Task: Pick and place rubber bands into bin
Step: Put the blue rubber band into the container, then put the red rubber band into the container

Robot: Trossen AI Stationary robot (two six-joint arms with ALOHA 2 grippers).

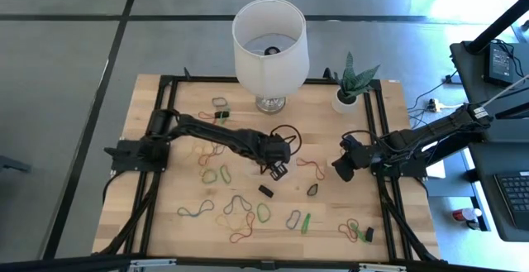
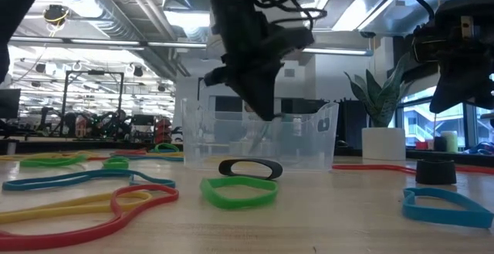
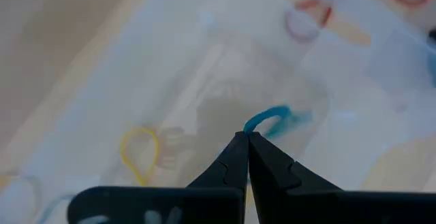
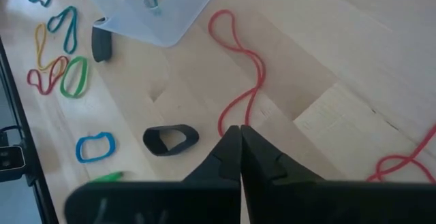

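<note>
Rubber bands (image 1: 240, 214) in red, orange, green, yellow, blue and black lie scattered flat over the wooden table. The clear bin (image 2: 309, 142) stands mid-table and also shows in the right wrist view (image 4: 170, 9). A yellow band (image 3: 139, 152) lies inside it. My left gripper (image 1: 277, 169) reaches down into the bin (image 2: 262, 115) and is shut on a blue band. My right gripper (image 1: 342, 167) hovers shut to the bin's right, above a long red band (image 4: 238, 67), and touches nothing. A black band (image 4: 170, 139) lies near it. My left gripper pinches a blue rubber band (image 3: 272, 120) between its two fingertips (image 3: 235, 157), coming from above and pointing down into the bin. The band's free loop sticks out beyond the tips, over the bin's floor. I cannot tell whether the loop touches the floor.
A lamp with a large white shade (image 1: 270, 36) and a white plant pot (image 1: 347, 98) stand at the table's far edge. A small black cylinder (image 2: 436, 169) sits near the right front. Black frame rails run along the table's left and right sides.
</note>
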